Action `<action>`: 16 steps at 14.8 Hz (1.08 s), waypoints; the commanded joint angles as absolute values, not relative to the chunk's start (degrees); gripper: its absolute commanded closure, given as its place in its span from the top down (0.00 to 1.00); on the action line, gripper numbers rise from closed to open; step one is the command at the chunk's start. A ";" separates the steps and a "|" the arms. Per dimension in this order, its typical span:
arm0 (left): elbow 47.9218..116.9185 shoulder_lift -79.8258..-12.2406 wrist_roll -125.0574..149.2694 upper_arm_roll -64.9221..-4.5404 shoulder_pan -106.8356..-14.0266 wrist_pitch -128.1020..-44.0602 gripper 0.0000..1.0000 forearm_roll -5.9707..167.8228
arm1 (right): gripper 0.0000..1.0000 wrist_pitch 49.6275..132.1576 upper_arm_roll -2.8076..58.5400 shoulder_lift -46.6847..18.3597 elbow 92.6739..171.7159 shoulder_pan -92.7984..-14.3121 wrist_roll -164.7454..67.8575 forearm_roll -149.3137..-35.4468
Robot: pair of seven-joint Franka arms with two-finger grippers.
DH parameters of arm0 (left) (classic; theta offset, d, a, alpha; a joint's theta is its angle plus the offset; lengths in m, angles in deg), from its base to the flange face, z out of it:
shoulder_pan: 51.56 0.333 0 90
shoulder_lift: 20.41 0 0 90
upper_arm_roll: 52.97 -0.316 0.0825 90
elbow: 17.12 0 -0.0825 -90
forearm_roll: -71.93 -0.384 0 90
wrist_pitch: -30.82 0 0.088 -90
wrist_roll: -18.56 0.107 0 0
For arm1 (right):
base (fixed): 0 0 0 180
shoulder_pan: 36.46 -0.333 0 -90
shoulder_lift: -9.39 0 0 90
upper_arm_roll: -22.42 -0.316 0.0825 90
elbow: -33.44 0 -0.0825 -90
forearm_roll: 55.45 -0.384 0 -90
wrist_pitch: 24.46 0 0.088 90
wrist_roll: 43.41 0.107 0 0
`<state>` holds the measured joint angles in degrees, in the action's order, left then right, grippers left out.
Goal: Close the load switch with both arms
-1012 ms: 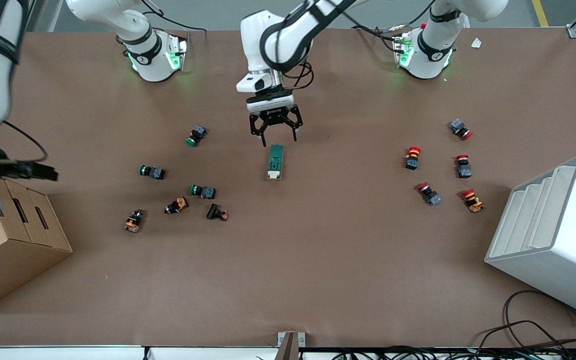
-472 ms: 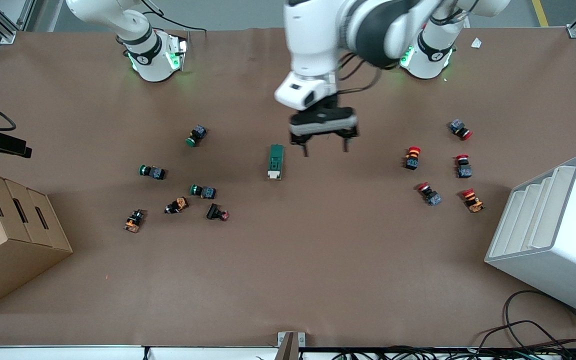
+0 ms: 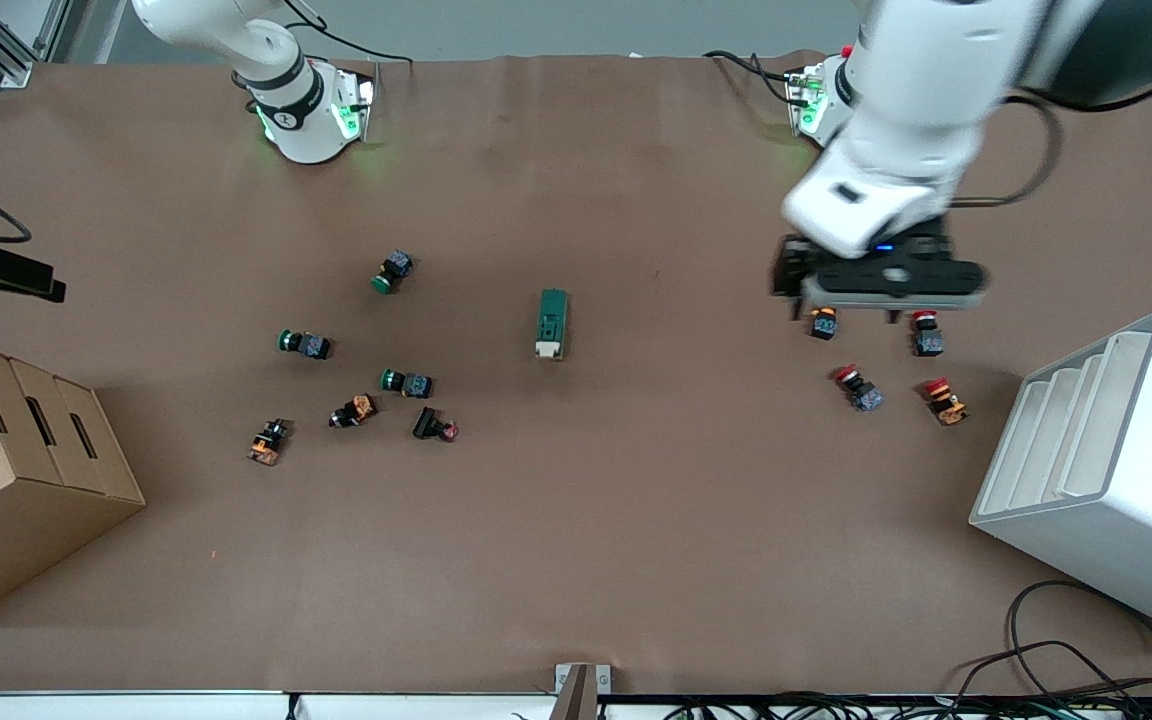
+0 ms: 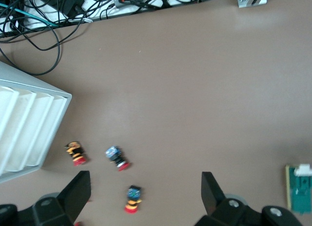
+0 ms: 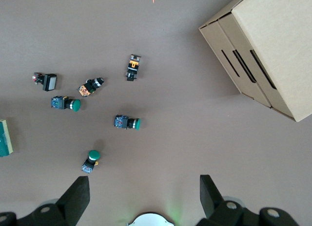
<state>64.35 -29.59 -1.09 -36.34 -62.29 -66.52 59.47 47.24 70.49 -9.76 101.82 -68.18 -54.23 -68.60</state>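
The load switch [image 3: 551, 323], a dark-green oblong block with a cream lever end, lies alone mid-table. It shows at the edge of the left wrist view [image 4: 298, 187] and of the right wrist view [image 5: 4, 138]. My left gripper [image 3: 861, 305] is open and empty, up over the red-capped push-buttons [image 3: 823, 322] toward the left arm's end, well apart from the switch; its fingers [image 4: 80, 184] stand wide high above the buttons [image 4: 131, 205]. My right gripper [image 5: 144, 182] is open and empty, high over the table near its own base; only a dark part [image 3: 6, 275] shows in the front view.
Green-capped push-buttons [image 3: 392, 271] [image 3: 304, 344] [image 3: 406, 381] and several other small buttons lie toward the right arm's end. A cardboard box [image 3: 26, 470] stands at that end, a white slotted rack [image 3: 1106, 470] at the left arm's end. Cables [image 3: 1086, 660] hang at the near edge.
My left arm has swung away from over the load switch toward its own end, over the red-capped buttons. My right arm has risen at the front view's edge. The switch has not moved.
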 commanded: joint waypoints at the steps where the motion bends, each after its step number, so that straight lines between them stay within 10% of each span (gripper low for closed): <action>1: 65.76 -25.52 7.19 -40.12 -61.58 -60.96 1.00 63.13 | 1.00 47.17 57.54 -3.02 104.89 -58.74 -54.05 -64.79; 10: 78.94 -15.15 17.85 -49.89 -58.68 -60.59 1.00 71.23 | 1.00 57.62 23.59 15.01 124.66 -31.83 -47.54 -56.33; 16: 79.22 -14.35 18.29 -50.42 -58.24 -60.68 1.00 71.23 | 1.00 57.71 22.50 16.68 125.63 -31.53 -47.54 -55.54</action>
<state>78.57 -15.63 17.19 -50.36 -58.64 -60.06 70.22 56.55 23.81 14.38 123.10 -32.49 -48.36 -56.71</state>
